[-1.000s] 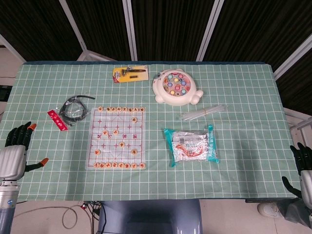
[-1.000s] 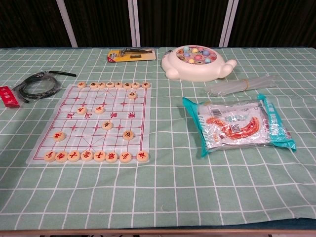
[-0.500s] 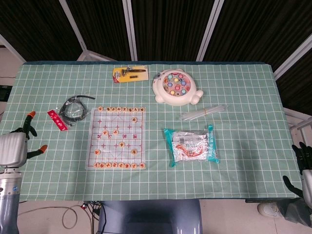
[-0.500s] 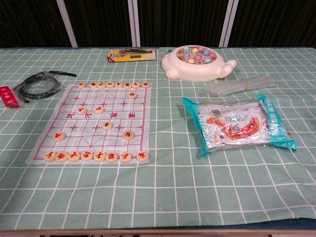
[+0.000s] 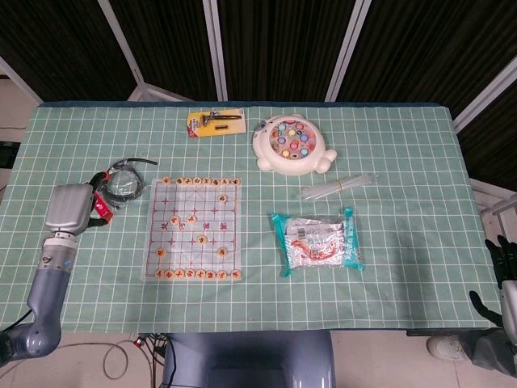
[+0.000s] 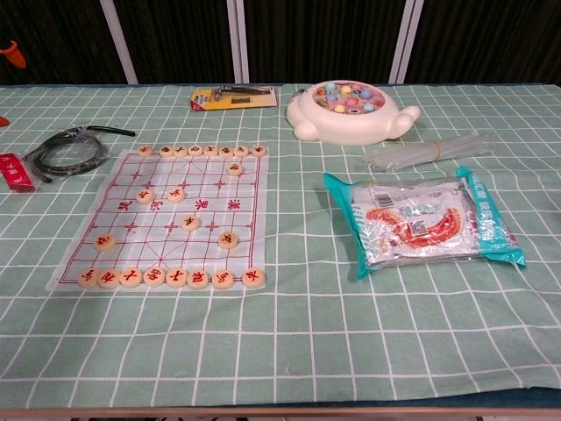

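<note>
Fingers of the left hand (image 5: 69, 208), grip undeterminable, have advanced from the table edge over the red packet (image 6: 15, 171), black cable coil (image 5: 123, 179) just beyond. Right hand (image 5: 505, 279) unchanged, empty, fingers apart.

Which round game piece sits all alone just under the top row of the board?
The piece toward the board's right side, directly below the top row. The other loose pieces lie nearer the middle.

left hand (image 5: 71, 208) moved in over the table, above red packet (image 5: 102, 206)

Chess board (image 6: 166, 217) lies left of snack packet (image 6: 425, 224).
</note>
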### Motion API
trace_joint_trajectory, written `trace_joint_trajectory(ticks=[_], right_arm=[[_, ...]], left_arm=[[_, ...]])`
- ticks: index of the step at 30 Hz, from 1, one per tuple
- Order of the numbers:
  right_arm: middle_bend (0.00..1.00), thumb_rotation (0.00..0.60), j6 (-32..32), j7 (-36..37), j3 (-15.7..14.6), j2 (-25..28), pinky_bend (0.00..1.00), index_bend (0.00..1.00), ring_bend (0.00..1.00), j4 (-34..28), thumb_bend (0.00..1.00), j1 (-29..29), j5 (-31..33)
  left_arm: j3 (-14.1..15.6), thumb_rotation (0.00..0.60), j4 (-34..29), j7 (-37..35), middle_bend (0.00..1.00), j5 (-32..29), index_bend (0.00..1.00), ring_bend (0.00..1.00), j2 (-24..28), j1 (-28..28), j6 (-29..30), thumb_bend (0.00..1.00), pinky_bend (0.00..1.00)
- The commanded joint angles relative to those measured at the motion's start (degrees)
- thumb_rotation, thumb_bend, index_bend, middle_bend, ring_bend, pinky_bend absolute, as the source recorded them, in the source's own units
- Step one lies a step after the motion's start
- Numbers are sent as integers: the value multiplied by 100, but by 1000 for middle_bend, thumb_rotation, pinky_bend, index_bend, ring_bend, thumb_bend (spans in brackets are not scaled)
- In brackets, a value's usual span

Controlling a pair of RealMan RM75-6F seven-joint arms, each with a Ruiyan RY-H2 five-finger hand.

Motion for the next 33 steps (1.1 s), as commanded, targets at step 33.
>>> trace_joint_trajectory(ticks=[33], right_arm=[[0, 600, -138, 85, 63, 50, 0, 0, 0, -84, 344, 43, 181]], left_arm=[[-335, 600, 4229, 1273, 954, -2558, 386, 892, -2349, -2481, -1736, 203, 973]])
